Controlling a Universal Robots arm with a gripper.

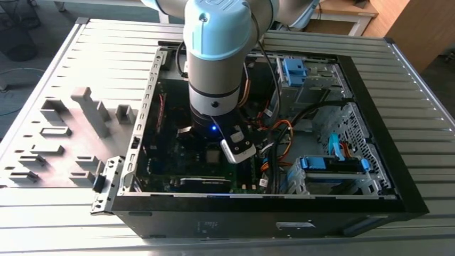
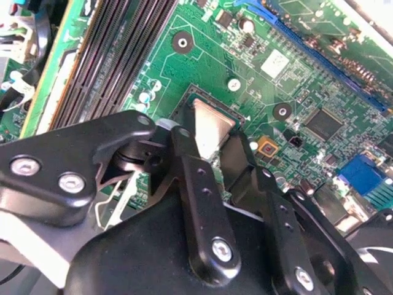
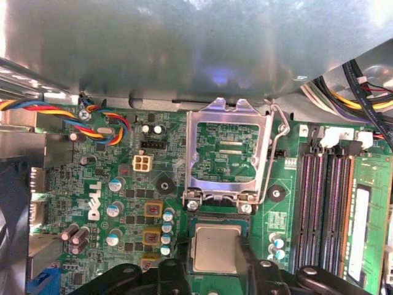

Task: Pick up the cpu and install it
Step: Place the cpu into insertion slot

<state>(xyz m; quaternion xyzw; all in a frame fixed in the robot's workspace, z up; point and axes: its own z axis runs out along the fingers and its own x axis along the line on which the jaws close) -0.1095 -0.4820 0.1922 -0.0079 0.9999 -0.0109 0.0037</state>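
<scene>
Cpu (image 3: 215, 249) sits at the open socket (image 3: 221, 219) on the motherboard (image 3: 123, 184) (hinged frame (image 3: 228, 150) raised just beside it), clamped between both fingers (image 2: 187, 160) of the gripper (image 3: 216, 267), one at each opposite edge.

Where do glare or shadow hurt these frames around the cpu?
Second wrist view: the cpu top glares near white. First wrist view: cpu evenly lit, bluish reflection on the metal wall. Exterior view: the case interior is dim under the arm.

Arm (image 1: 217, 58) extends down into open PC case (image 1: 284, 205), above motherboard (image 1: 167, 160).
</scene>
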